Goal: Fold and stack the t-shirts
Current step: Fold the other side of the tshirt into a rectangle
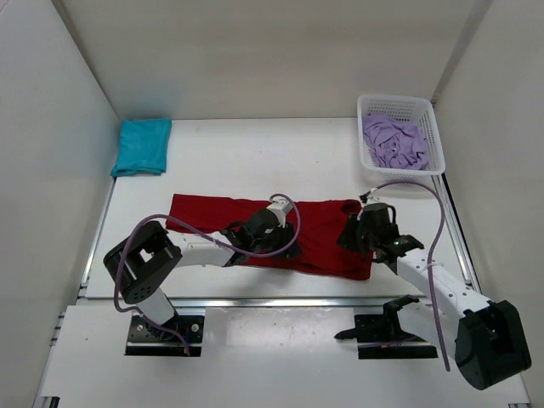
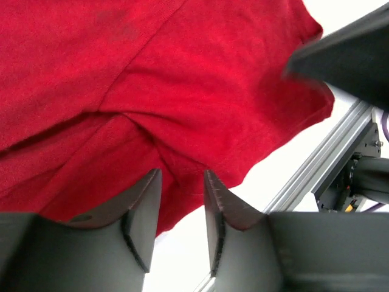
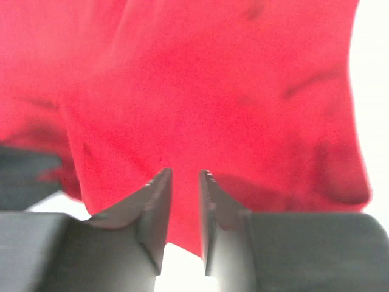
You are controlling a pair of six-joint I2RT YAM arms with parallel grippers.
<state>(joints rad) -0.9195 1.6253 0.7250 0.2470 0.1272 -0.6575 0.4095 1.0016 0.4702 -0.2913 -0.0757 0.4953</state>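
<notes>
The dark red t-shirt point(image 1: 319, 228) lies spread across the middle of the table. My left gripper point(image 1: 286, 233) is over its middle. In the left wrist view the jaws point(image 2: 181, 176) stand nearly closed, with a fold of the red cloth point(image 2: 182, 79) at the tips and creases running towards them. My right gripper point(image 1: 350, 231) is at the shirt's right part. Its jaws point(image 3: 185, 175) stand narrow, with red cloth point(image 3: 213, 91) lying below them. The teal t-shirt point(image 1: 141, 146) lies folded at the far left. The lilac t-shirt point(image 1: 395, 143) is bunched in the basket.
The white mesh basket point(image 1: 399, 100) stands at the far right corner. White walls close in the left, back and right sides. A metal rail point(image 2: 316, 164) runs along the table's near edge, by the arm bases.
</notes>
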